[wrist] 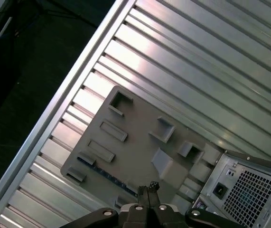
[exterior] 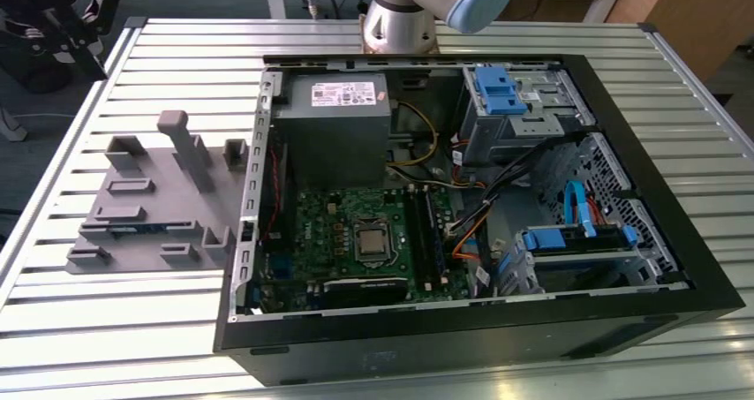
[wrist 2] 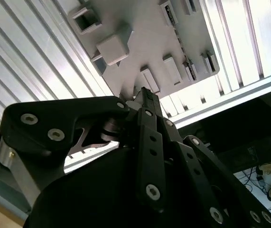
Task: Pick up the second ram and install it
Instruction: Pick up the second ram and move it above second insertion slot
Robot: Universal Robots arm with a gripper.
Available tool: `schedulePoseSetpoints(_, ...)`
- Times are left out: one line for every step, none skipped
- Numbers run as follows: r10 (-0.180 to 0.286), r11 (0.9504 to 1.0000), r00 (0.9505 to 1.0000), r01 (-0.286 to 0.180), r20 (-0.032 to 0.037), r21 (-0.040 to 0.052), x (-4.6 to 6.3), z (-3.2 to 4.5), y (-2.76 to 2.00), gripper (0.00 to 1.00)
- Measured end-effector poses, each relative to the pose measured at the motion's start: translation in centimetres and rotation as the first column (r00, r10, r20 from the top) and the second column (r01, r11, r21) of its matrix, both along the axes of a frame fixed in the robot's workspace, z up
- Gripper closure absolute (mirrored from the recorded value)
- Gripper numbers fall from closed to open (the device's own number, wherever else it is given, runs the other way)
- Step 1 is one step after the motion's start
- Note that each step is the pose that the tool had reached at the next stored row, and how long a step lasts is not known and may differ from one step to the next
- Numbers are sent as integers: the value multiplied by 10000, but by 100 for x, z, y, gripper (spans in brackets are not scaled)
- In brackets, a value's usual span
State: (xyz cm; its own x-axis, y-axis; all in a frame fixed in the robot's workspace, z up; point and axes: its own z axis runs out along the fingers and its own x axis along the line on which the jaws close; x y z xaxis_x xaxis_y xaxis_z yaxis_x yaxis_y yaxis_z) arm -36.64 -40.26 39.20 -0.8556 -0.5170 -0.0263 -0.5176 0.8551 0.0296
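The second ram (wrist: 107, 172) is a thin dark stick that lies on edge in a slot along one side of the grey holder tray (wrist: 135, 142). In the exterior view it shows as a dark bluish strip (exterior: 150, 227) low in the tray (exterior: 154, 197), at that view's left. My gripper (wrist: 149, 187) hangs well above the tray, near the end away from the computer case. Its black fingertips (wrist 2: 146, 96) are pressed together with nothing between them. The gripper is apart from the ram.
The open computer case (exterior: 471, 329) lies on the slatted metal table (exterior: 141, 329), right of the tray in the exterior view. Inside are the green motherboard (exterior: 353, 232) with long black slots (exterior: 426, 232), a power supply (exterior: 335, 117) and blue drive brackets (exterior: 501, 91). The arm's base (exterior: 395, 25) stands behind the case.
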Motion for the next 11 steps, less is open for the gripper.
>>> schedulePoseSetpoints(71, 10000, 10000, -71, 0, 0, 0, 0, 0, 89)
schedulePoseSetpoints(139, 9999, 9999, -139, 0, 0, 0, 0, 0, 89)
schedulePoseSetpoints(203, 9998, 9998, -203, 0, -1, 0, 0, 0, 89)
schedulePoseSetpoints(269, 9996, 9996, -269, 0, 0, 0, 0, 0, 89)
schedulePoseSetpoints(335, 9994, 9994, -335, 0, 0, 0, 0, 0, 89)
schedulePoseSetpoints(403, 9992, 9992, -403, 0, 0, 0, 0, 0, 89)
schedulePoseSetpoints(474, 9989, 9989, -474, 0, 0, 0, 0, 0, 89)
schedulePoseSetpoints(541, 9985, 9985, -541, 0, 0, 0, 0, 0, 89)
schedulePoseSetpoints(605, 9982, 9982, -605, 0, 0, 0, 0, 0, 89)
schedulePoseSetpoints(672, 9977, 9977, -672, 0, 0, 0, 0, 0, 89)
schedulePoseSetpoints(739, 9973, 9973, -739, 0, 0, 0, 0, 0, 89)
